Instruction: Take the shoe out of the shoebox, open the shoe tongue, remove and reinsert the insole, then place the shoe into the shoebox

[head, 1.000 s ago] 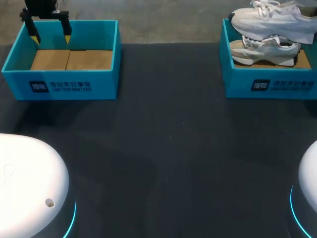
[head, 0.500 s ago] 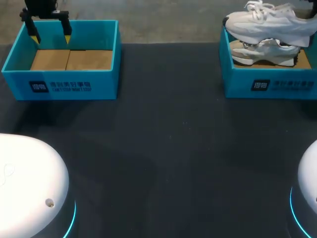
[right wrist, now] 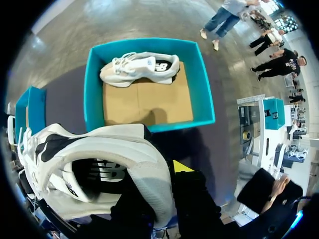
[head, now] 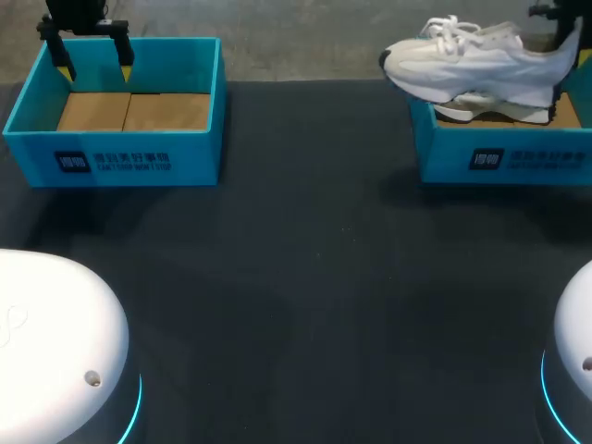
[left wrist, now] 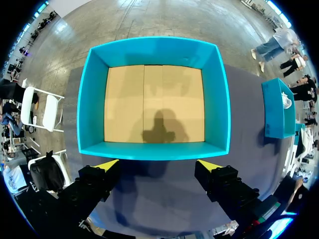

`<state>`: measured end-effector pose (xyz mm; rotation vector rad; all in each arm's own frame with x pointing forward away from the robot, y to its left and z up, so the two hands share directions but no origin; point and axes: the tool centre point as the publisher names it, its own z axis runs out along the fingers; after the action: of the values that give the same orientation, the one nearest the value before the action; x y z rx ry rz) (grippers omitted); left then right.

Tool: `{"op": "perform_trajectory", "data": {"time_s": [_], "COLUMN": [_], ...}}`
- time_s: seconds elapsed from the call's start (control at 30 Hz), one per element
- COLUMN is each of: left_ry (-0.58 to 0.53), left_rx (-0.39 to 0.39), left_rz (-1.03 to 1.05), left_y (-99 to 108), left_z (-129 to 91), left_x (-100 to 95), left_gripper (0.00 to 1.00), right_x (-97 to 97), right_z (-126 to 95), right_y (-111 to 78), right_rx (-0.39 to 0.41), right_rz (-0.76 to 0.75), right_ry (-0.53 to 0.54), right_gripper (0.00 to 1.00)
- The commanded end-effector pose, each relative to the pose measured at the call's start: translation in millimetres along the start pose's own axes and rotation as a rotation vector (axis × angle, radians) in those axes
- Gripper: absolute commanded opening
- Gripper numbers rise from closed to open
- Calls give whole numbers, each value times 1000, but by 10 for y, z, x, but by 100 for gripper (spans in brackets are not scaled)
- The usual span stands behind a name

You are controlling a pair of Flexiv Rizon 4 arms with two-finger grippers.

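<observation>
With the right claw [right wrist: 165,173] clamped on just its heel, the shoe [head: 472,60] hangs above the shoebox [head: 504,159], toe jutting over the tabletop [head: 305,277], so its weight could pivot it loose; the left claw [left wrist: 157,167], fingers spread, is well away.

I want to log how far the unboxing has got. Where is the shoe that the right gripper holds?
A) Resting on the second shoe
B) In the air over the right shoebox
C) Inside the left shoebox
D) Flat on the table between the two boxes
B: in the head view the shoe hangs clear above the right shoebox, gripped at its heel by the right gripper, while the second shoe lies alone in the box.
</observation>
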<state>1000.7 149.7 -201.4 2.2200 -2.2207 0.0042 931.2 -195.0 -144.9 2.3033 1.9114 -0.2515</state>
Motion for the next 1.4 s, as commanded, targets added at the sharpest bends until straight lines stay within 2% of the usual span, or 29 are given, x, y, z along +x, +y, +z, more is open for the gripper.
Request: {"op": "perform_trajectory", "data": {"time_s": [0.03,0.53,0.6,0.67,0.7,0.77,0.8,1.03,1.2,1.4], "left_ry": [-1,-1,-1,-1,-1,-1,-1,-1,-1,-1], "left_rx": [-1,-1,-1,-1,-1,-1,-1,-1,-1,-1], "left_rz": [0,0,0,0,0,0,0,0,0,0], "left_y": [2,2,2,2,2,2,2,2,2,2], "left_z": [-6,-6,-6,-6,-6,-6,-6,-6,-6,-6], "left_x": [-2,-2,-2,-2,-2,-2,-2,-2,-2,-2], "left_gripper": [100,100,100,100,100,100,100,100,100,100], "right_x": [187,881,985,1012,1098,1136,1208,1406,1534,1534], "right_z": [-100,-209,-222,-222,-215,-214,-209,-191,-98,-98], "right_y": [-366,-1173,-1311,-1349,-1470,-1526,-1635,-1971,-2140,-2140], "right_rx": [-66,-62,-64,-64,-62,-62,-63,-64,-53,-53], "right_rz": [-4,-70,-76,-77,-91,-97,-107,-133,-155,-155], "right_ry": [-32,-114,-95,-95,-84,-81,-81,-68,-57,-57], "right_gripper": [0,0,0,0,0,0,0,0,0,0]}}
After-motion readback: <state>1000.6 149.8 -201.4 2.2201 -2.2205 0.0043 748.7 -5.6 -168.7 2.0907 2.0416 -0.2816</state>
